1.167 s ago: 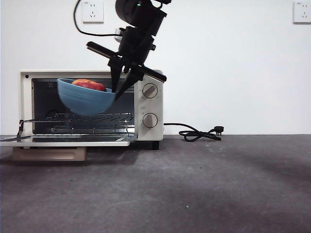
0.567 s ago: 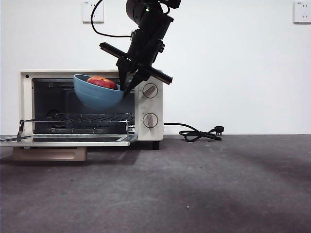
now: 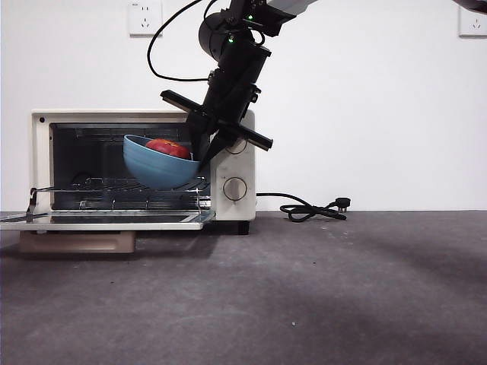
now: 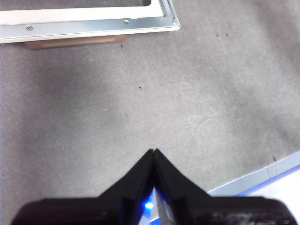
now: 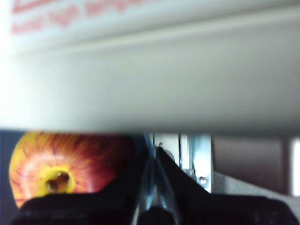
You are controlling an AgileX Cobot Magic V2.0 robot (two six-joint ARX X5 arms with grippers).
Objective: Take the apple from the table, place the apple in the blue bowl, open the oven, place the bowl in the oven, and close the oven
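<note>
White wall (image 3: 365, 99), two sockets (image 3: 144, 17), even light.

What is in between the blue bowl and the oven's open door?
The oven's wire rack lies just under the blue bowl and above the open door; the front view shows this.

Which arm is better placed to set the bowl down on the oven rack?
Right: the right gripper already pinches the blue bowl rim at the oven opening. The left gripper hangs shut over bare table.
</note>
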